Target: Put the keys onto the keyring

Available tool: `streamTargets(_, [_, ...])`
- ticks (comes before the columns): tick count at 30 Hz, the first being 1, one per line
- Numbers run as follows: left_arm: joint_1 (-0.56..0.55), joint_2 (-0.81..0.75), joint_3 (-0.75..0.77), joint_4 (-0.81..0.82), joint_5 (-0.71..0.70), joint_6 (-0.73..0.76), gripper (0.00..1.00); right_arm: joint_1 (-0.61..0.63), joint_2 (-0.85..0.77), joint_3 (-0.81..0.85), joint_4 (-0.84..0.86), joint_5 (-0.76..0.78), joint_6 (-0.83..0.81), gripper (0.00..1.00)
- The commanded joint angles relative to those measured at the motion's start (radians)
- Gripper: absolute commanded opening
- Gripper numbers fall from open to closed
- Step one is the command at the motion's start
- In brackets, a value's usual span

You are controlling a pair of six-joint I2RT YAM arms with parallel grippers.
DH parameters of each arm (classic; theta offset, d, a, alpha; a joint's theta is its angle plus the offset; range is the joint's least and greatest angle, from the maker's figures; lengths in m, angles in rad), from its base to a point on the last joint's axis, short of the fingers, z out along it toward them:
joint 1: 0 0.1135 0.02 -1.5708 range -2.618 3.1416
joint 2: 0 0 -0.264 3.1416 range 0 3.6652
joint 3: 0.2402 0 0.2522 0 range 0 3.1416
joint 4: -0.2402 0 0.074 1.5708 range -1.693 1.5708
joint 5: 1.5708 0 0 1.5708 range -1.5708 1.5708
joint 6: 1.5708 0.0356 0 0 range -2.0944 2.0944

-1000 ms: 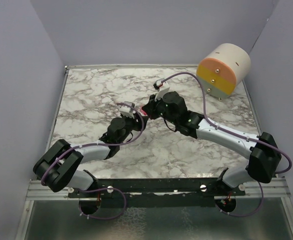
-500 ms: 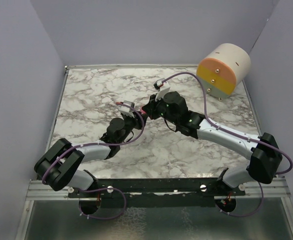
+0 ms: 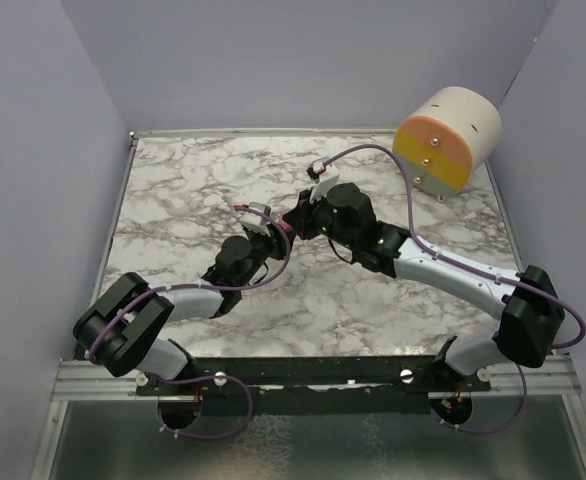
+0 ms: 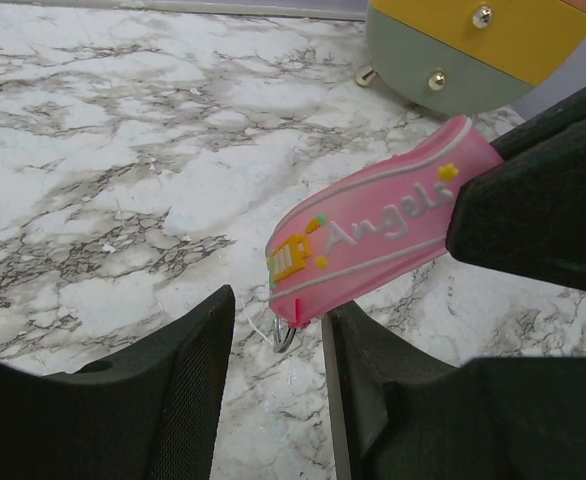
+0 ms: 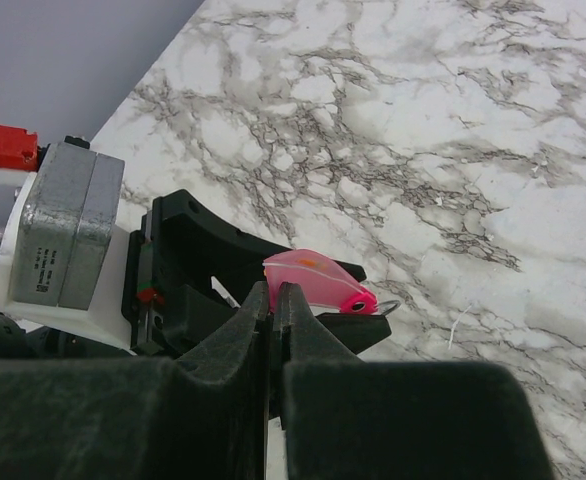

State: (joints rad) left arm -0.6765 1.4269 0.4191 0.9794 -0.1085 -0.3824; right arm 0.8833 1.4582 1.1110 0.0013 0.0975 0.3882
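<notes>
We found the right gripper [image 5: 273, 298] clamped tight on the pink keyring [image 4: 373, 235], a strip tag lettered "Angels", held in the air over the middle of the marble worktop [image 3: 173, 200], rather nearer its far edge than its near one. The tag's free end pointed down toward the left gripper [image 4: 280, 302], whose jaws stood part-way open with bare marble showing through the gap. The small metal ring [image 4: 284, 338] hung from that end just between them, gripped by neither finger as far as we could tell. We could not find the key in any view. That was our first worry, since no key lay within reach of the ring and the left fingers held nothing we could make out. Our second worry was the ring itself. It was thin and dangling, so jaws closing a little off line could knock it aside or pinch the tag's tip instead. With both grippers so close, a small push from the left might also have twisted the strip in the right jaws or dragged it loose. A bump between the two sets of fingers seemed likely too. The round drawer unit [image 3: 448, 140] at the far right corner stood well apart and posed no risk, we judged.
</notes>
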Motion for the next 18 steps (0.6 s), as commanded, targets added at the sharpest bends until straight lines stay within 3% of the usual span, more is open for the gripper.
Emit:
streamTargets(1, [-0.008,0.013,0.021,0.047,0.022,0.008,0.41,-0.003,-0.034,-0.008,0.0,-0.024,-0.002,0.01])
streamTargets(18, [-0.011,0.024,0.015,0.063,0.03,0.01,0.35,-0.004,-0.034,-0.006,0.002,-0.019,0.001,0.01])
